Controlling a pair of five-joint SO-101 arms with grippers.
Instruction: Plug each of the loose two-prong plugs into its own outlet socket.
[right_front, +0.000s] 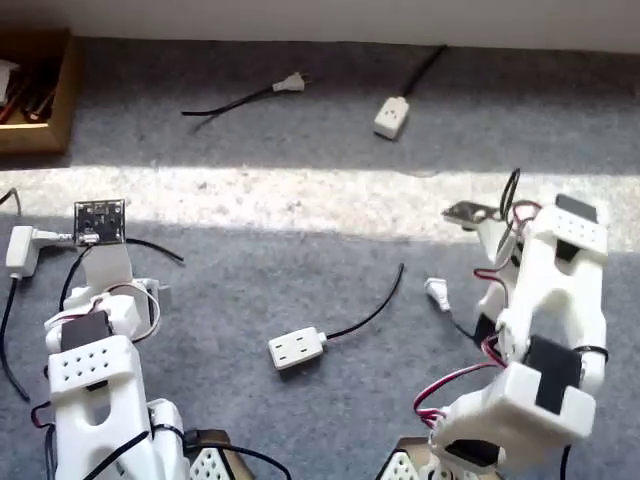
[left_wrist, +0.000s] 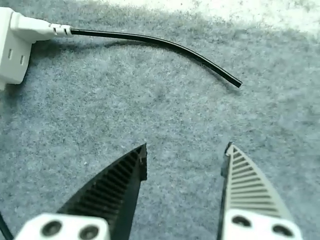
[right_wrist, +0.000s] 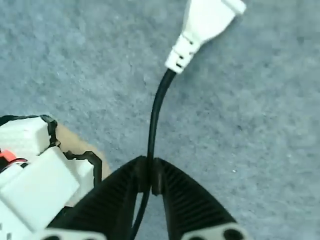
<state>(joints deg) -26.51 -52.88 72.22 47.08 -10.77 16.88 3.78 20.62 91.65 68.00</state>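
Grey carpet (right_front: 250, 270), items as I log them from my station. Right gripper (right_wrist: 149, 165): fingers clamped tight on the black cord (right_wrist: 154, 115) just behind the white near plug (right_wrist: 207, 20), at near right. Left gripper (left_wrist: 185, 155): fingers part open, holding nothing, over bare carpet at near left. Near socket (right_front: 297, 348): centre, slots up. Far socket (right_front: 391, 117): far, right of centre. Far plug (right_front: 290, 84): left of it, well apart. Left socket (left_wrist: 12, 50): seated plug (left_wrist: 35, 25) in it
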